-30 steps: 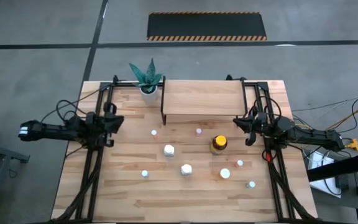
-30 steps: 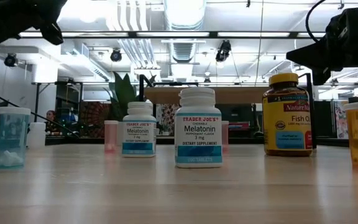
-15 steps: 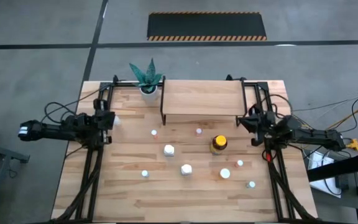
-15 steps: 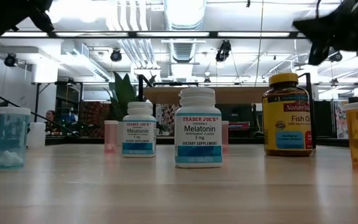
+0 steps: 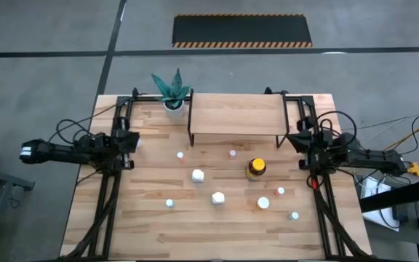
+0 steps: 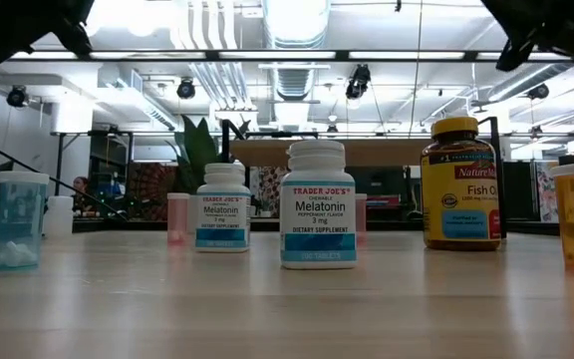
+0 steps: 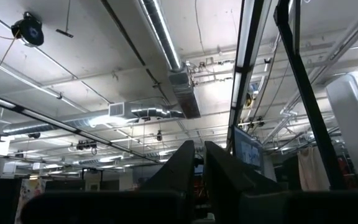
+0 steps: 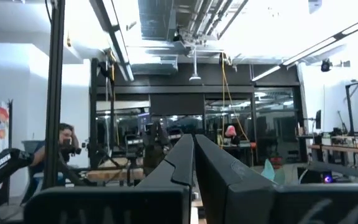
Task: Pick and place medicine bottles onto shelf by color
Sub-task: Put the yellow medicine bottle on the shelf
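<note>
- Jaws on both arms look pressed together and hold nothing: each wrist view shows its own two dark fingers meeting with only a thin seam between them.
- Left gripper (image 5: 131,140) sits at the bench's left edge; right gripper (image 5: 301,140) sits at the right edge, just off the shelf's (image 5: 235,113) right legs.
- Nothing is placed yet, as I judge it: the shelf top is bare and every bottle stands on the bench (image 5: 144,218).
- Amber bottle (image 5: 256,168) with the yellow cap stands nearest the right jaws, a little in front of them and toward the bench's middle.
- White bottles (image 5: 197,175) and the small capped vials are scattered across the middle, between the two sets of jaws, except one white bottle right by the left jaws.
- All the sorting is left to do.
</note>
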{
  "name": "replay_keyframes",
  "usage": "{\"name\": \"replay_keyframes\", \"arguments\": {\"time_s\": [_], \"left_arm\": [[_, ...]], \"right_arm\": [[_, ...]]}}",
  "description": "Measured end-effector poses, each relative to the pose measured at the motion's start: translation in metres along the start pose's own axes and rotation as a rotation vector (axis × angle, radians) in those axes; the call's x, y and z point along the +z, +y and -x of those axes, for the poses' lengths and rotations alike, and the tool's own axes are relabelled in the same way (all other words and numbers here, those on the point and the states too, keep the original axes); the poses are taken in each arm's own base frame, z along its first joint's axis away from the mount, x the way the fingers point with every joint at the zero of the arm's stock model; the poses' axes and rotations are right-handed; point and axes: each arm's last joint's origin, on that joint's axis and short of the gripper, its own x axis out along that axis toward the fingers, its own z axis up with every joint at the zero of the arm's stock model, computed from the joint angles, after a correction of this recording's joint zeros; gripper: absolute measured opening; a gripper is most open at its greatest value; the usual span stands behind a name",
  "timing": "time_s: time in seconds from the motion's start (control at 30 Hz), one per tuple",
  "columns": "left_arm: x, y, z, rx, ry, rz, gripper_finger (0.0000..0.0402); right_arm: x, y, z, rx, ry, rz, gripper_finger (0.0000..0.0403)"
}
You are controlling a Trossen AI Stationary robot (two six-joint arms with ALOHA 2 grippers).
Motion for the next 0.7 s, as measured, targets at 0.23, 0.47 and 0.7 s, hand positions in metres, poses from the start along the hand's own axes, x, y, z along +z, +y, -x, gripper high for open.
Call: {"name": "replay_keyframes", "arguments": {"time_s": [0.23,0.47,0.7], "left_arm": [[-0.002,0.0,-0.001,-0.003,0.012,-0.002,0.0019],[-0.001,0.0,0.0,0.022,0.007,-0.009,0.0019],[0.001,0.001,-0.001,0.047,-0.005,-0.008,0.0019]], "right_arm": [[0.026,0.0,-0.013,0.001,0.141,0.014,0.0009],[0.045,0.0,-0.031,0.005,0.422,0.026,0.0009],[0.044,0.002,-0.066,0.033,0.663,0.031,0.0009]]}}
